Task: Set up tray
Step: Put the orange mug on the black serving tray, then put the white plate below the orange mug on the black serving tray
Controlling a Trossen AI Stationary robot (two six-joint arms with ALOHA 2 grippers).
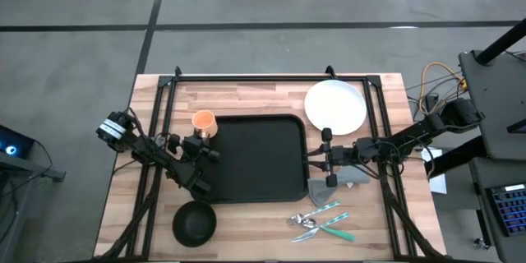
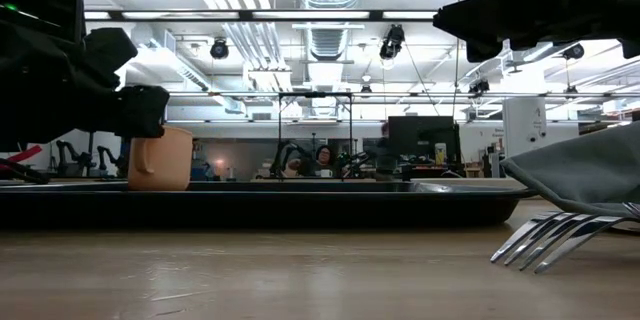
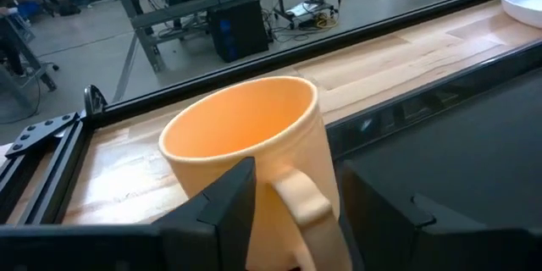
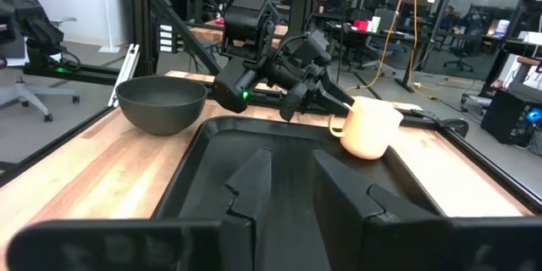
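The black tray (image 1: 251,158) lies flat at the table's middle. An orange cup (image 1: 204,123) stands upright in its far left corner, with its handle (image 3: 301,199) turned toward my left gripper (image 3: 298,172). That gripper is open, one finger on each side of the handle, with a gap showing on both sides. My right gripper (image 1: 315,162) hovers level over the tray's right edge. In the right wrist view it (image 4: 292,165) is open with nothing between its fingers.
A white plate (image 1: 335,104) lies at the far right. A black bowl (image 1: 194,222) sits near the front left. A grey napkin (image 1: 337,187) is right of the tray, with cutlery (image 1: 320,220) in front of it. Black frame rails (image 1: 156,115) run along the table's sides.
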